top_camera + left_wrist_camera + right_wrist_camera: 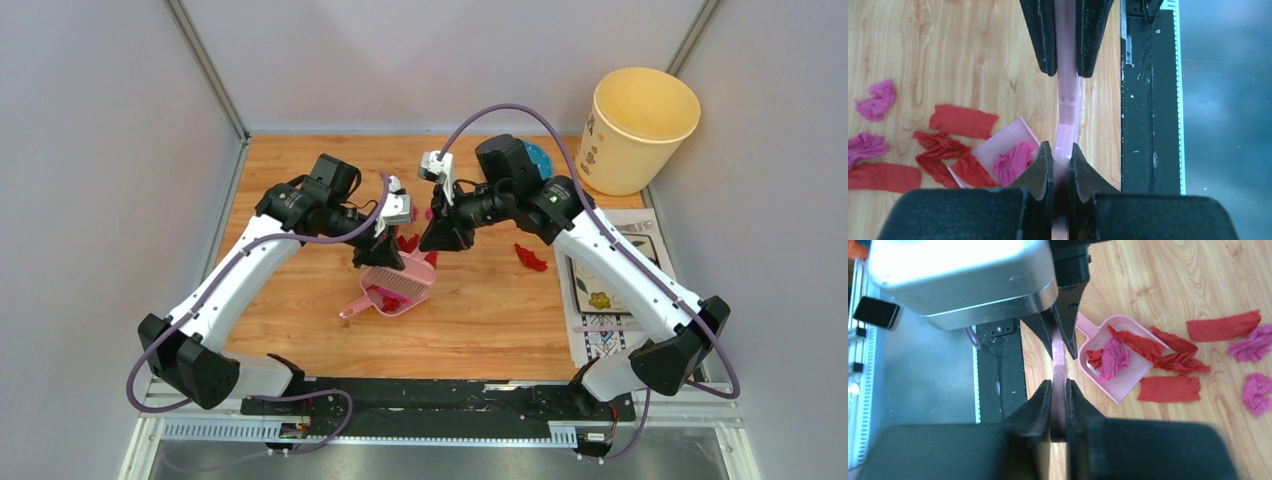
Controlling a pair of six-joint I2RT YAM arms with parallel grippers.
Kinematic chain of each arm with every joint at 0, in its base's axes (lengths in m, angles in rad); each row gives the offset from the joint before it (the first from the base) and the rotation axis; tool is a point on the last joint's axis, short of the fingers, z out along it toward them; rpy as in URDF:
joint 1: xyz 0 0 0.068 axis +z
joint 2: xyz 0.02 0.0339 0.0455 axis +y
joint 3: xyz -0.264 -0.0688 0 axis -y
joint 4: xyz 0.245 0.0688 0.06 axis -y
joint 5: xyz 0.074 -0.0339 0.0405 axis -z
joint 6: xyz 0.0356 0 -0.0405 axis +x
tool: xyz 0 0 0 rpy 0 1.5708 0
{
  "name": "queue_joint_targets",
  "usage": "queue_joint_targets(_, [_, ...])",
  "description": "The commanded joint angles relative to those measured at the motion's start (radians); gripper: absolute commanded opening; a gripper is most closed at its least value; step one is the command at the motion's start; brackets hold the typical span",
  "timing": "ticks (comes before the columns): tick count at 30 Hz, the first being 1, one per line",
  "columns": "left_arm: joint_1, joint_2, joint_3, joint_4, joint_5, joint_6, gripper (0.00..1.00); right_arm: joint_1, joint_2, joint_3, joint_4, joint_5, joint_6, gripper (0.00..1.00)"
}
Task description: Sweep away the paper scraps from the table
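Note:
Both grippers are shut on the same thin pale pink hand brush (403, 265), held edge-on above the table (480, 320). In the left wrist view my left gripper (1062, 147) clamps the brush head and my right gripper (1066, 75) clamps its handle. The right wrist view shows my right gripper (1058, 382) on it. The pale pink dustpan (1128, 377) lies on the table just below, with a magenta and a red scrap (1110, 352) in it. More paper scraps lie loose beside its mouth (1169, 389) (963, 121). One red scrap (530, 258) lies apart to the right.
A yellow bucket (640, 130) stands at the back right corner. A white patterned placemat (615, 290) lies along the right edge. A black rail (430, 400) runs along the near edge, and grey walls close in the sides and back.

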Motion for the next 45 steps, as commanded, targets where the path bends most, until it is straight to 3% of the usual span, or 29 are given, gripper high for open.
queue_joint_targets(1, [-0.002,0.032,0.003,0.017,0.018,-0.034,0.00,-0.001,-0.049,0.025,0.115,0.039,0.080,0.33])
queue_joint_targets(2, [-0.003,0.032,0.002,0.036,0.022,-0.058,0.00,-0.015,-0.061,0.012,0.132,0.106,0.132,0.53])
queue_joint_targets(3, [0.000,0.026,-0.009,0.065,0.021,-0.125,0.00,-0.035,-0.079,-0.006,0.154,0.128,0.159,0.67])
queue_joint_targets(6, [0.017,-0.029,-0.065,0.220,0.041,-0.283,0.00,-0.180,-0.229,-0.234,0.377,0.081,0.362,0.88])
queue_joint_targets(7, [0.023,-0.047,-0.084,0.317,0.047,-0.325,0.00,-0.238,-0.306,-0.370,0.556,0.040,0.403,0.89])
queue_joint_targets(9, [0.037,-0.080,-0.121,0.395,0.076,-0.440,0.00,-0.248,-0.363,-0.483,0.756,-0.037,0.472,0.90])
queue_joint_targets(13, [0.037,-0.077,-0.142,0.505,0.154,-0.578,0.00,-0.242,-0.406,-0.620,0.832,-0.066,0.496,0.90])
queue_joint_targets(19, [0.035,-0.072,-0.147,0.530,0.177,-0.615,0.00,-0.218,-0.314,-0.680,0.975,-0.118,0.631,0.87])
queue_joint_targets(23, [0.035,-0.077,-0.149,0.535,0.188,-0.617,0.00,-0.192,-0.258,-0.658,0.962,-0.160,0.603,0.79])
queue_joint_targets(26, [0.037,-0.074,-0.153,0.545,0.193,-0.631,0.00,-0.158,-0.207,-0.623,0.958,-0.221,0.577,0.56])
queue_joint_targets(29, [0.041,-0.072,-0.152,0.561,0.200,-0.641,0.00,-0.139,-0.162,-0.591,0.896,-0.284,0.536,0.18])
queue_joint_targets(30, [0.044,-0.072,-0.152,0.570,0.203,-0.643,0.00,-0.139,-0.161,-0.591,0.874,-0.296,0.522,0.00])
queue_joint_targets(32, [0.052,-0.074,-0.149,0.570,0.216,-0.631,0.00,-0.139,-0.162,-0.562,0.703,-0.305,0.394,0.00])
queue_joint_targets(33, [0.052,-0.074,-0.142,0.544,0.211,-0.611,0.12,-0.138,-0.162,-0.542,0.615,-0.293,0.332,0.00])
queue_joint_targets(34, [0.052,-0.068,-0.132,0.516,0.204,-0.586,0.29,-0.136,-0.156,-0.484,0.515,-0.226,0.250,0.00])
queue_joint_targets(35, [0.052,-0.063,-0.098,0.480,0.205,-0.503,0.48,-0.132,-0.153,-0.454,0.311,-0.185,0.091,0.00])
queue_joint_targets(36, [0.054,-0.057,-0.080,0.400,0.197,-0.450,0.60,-0.120,-0.144,-0.418,0.216,-0.146,0.010,0.00])
queue_joint_targets(38, [0.052,-0.046,-0.040,0.366,0.167,-0.361,0.64,-0.103,-0.104,-0.316,-0.027,-0.063,-0.107,0.00])
queue_joint_targets(39, [0.052,-0.043,-0.029,0.320,0.164,-0.330,0.65,-0.083,-0.090,-0.286,-0.097,-0.043,-0.215,0.00])
queue_joint_targets(41, [0.054,-0.038,0.002,0.282,0.182,-0.273,0.65,-0.063,-0.054,-0.223,-0.223,0.015,-0.279,0.00])
queue_joint_targets(45, [0.050,-0.045,0.016,0.231,0.231,-0.233,0.68,-0.006,-0.024,-0.192,-0.280,0.029,-0.365,0.00])
